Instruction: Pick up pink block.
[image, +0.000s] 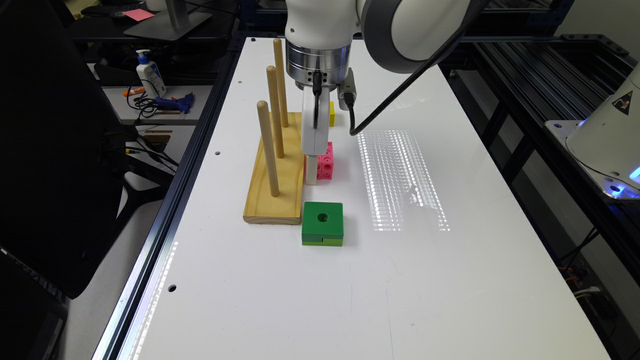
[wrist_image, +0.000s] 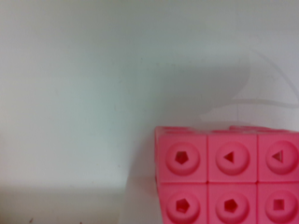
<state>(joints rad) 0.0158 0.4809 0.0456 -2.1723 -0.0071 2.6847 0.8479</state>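
**Pink block beside the lowered gripper**

Pink plastic, bright and glossy, forms the block (image: 326, 161), which is built from joined cubes. In the wrist view the block (wrist_image: 229, 177) shows two rows of cubes, three visible across. Each face carries a round recess with a small cut-out: pentagons, triangles and one square. The seams between cubes are clearly visible.

The block rests on the white table (image: 450, 280). It sits just beside the wooden peg base (image: 277, 185), on the base's side toward the exterior view's right. The green block (image: 322, 223) lies nearer the camera. The yellow cube (image: 331, 113) lies farther away, mostly hidden behind the arm.

The peg base carries three upright dowels (image: 268, 147) in a row. Nothing is threaded on them. The green block has one round hole in its top face.

Long axis: the block is partly hidden by the gripper (image: 313, 167), so its direction cannot be confirmed from either view.

The gripper stands vertical, its tip at table level, against the block's side nearest the exterior camera. Whether its fingers are apart or together cannot be told.
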